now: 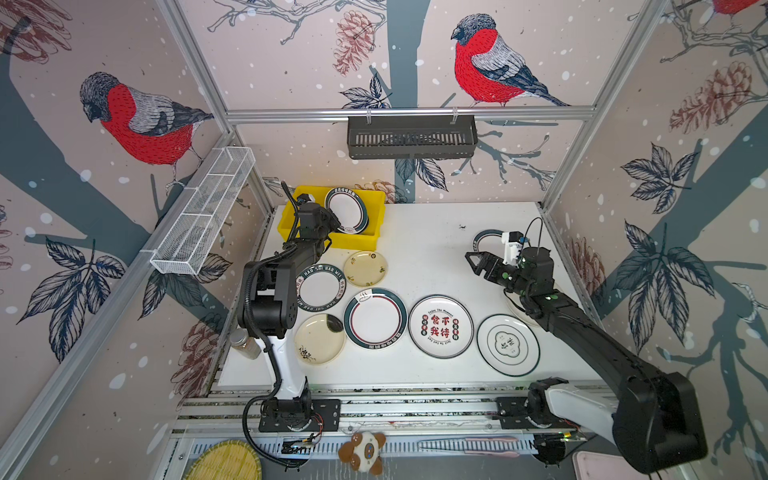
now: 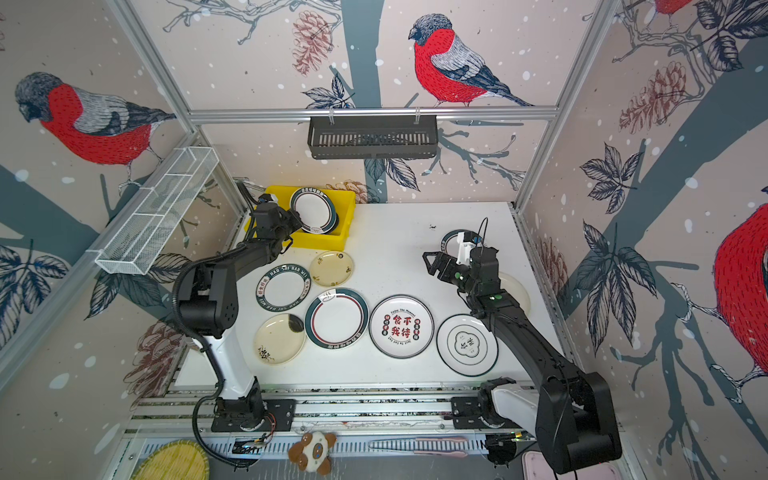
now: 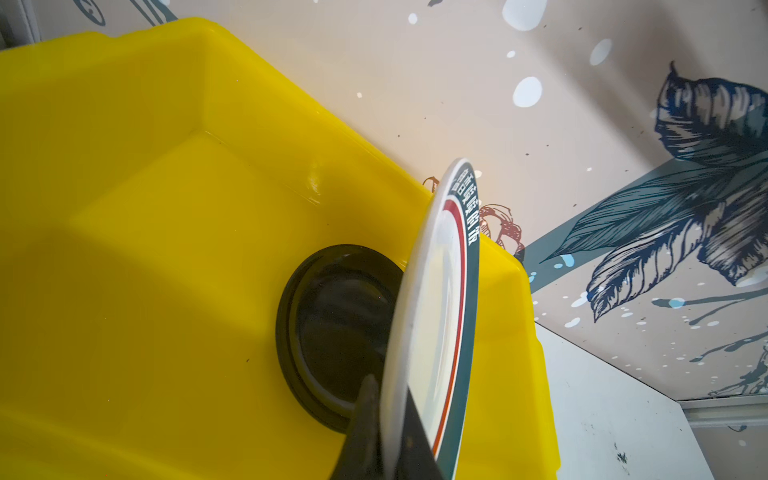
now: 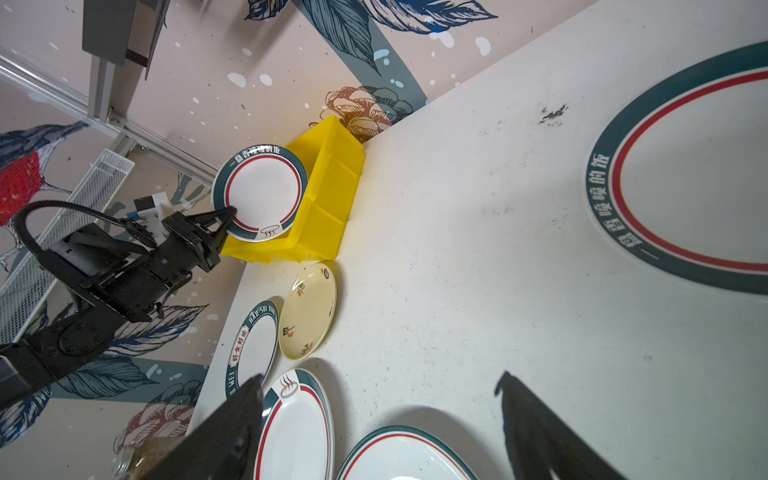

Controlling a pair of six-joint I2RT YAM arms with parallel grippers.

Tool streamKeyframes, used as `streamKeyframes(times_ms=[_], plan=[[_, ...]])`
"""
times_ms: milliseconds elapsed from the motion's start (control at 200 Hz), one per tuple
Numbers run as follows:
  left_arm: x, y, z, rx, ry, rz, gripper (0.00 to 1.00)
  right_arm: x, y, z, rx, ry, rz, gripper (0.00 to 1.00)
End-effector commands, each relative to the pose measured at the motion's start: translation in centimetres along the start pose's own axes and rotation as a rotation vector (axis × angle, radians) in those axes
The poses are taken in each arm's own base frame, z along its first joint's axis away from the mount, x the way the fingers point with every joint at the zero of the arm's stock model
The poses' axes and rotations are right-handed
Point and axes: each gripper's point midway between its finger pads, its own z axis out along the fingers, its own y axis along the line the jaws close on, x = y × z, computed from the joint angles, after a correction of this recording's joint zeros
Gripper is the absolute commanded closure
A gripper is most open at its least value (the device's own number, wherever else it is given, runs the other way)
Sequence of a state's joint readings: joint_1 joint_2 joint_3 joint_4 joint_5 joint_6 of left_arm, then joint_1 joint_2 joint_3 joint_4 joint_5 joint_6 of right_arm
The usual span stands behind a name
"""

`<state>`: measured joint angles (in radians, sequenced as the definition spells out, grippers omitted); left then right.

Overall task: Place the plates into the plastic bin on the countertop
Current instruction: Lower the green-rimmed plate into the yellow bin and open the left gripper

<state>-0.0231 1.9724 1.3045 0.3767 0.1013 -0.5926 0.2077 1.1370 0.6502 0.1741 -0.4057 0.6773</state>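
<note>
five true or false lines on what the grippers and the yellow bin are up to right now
1. The left gripper is shut on the rim of a green-rimmed plate. True.
2. That plate hangs over the yellow bin. True.
3. The bin holds no plate. False: a black plate lies on its floor.
4. The right gripper holds a plate. False: its jaws stand open and empty.
5. A plate with red characters lies on the countertop. True.
</note>
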Motion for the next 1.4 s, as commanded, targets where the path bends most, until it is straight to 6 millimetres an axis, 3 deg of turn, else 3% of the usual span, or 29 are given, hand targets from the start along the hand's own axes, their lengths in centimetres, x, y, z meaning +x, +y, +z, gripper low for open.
streamKeyframes(times_ms=[0,295,430,640,906,1206,1396], plan=[[-1.5,0.2,1.1,0.01,-0.035,0.021,1.0,-0.5,0.7,-0.2,-0.035,-0.015,-0.009,0.11],[-0.9,1.9,4.6,-0.083,0.038,0.106,1.0,-0.9,-0.7,0.0,-0.001,-0.012,-0.001,0.11],[0.2,3.9,5.9,-0.173,0.097,0.13,1.0,-1.2,-1.4,0.2,0.013,-0.009,0.009,0.11],[1.0,3.6,6.4,-0.137,0.124,0.153,1.0,-1.8,-2.0,0.1,0.03,-0.023,0.018,0.12],[2.2,3.4,7.7,-0.118,0.207,0.199,0.55,-1.8,-2.3,0.5,0.04,-0.009,0.033,0.12],[2.7,2.2,7.7,-0.081,0.21,0.257,0.29,-1.5,-2.5,0.3,0.048,-0.008,0.036,0.12],[2.7,0.3,7.4,-0.07,0.199,0.34,0.03,-1.4,-2.6,0.3,0.053,-0.003,0.033,0.12]])
